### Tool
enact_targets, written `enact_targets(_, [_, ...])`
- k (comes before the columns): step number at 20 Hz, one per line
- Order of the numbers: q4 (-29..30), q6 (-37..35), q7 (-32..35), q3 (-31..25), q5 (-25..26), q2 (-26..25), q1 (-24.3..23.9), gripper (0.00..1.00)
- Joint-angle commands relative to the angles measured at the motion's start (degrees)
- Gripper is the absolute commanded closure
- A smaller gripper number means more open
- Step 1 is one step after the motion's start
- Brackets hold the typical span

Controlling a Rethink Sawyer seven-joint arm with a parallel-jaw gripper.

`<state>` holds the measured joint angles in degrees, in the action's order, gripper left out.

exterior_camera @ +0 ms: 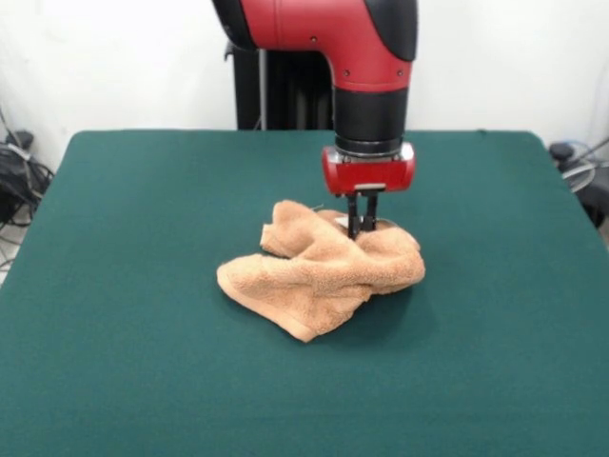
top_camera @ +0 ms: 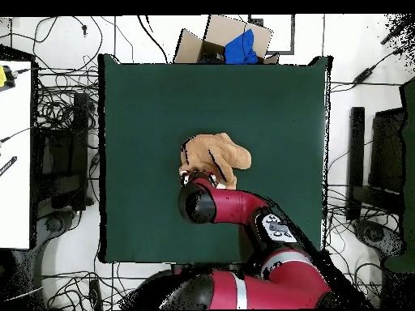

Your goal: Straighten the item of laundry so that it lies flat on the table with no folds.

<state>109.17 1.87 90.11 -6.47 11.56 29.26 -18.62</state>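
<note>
The item of laundry [exterior_camera: 319, 271] is an orange-tan towel lying crumpled in a bunched heap near the middle of the green table [exterior_camera: 143, 286]. Its folds overlap and one corner points toward the front edge. My gripper [exterior_camera: 362, 228] comes straight down onto the far right part of the heap, its two black fingers [exterior_camera: 353, 217] close together and pinching a raised fold. In the overhead view the towel [top_camera: 220, 154] shows just beyond the red arm's wrist [top_camera: 198, 204], which hides the gripper and the near edge of the cloth. Bare table [top_camera: 138, 121] surrounds the towel.
A cardboard box [top_camera: 215, 39] holding something blue [top_camera: 241, 47] stands past the table's far edge in the overhead view. Cables and dark equipment [top_camera: 61, 154] lie on the floor on both sides. A white surface [top_camera: 16, 162] runs along the left.
</note>
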Motion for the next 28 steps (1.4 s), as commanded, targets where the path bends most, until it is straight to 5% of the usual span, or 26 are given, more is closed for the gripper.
enact_targets(1, [5.2,2.9,12.5,-0.6,-0.3,1.1,-1.2,1.0])
enact_targets(28, [18.5,4.6,13.9,0.7,-1.6,5.7,-0.8,1.0])
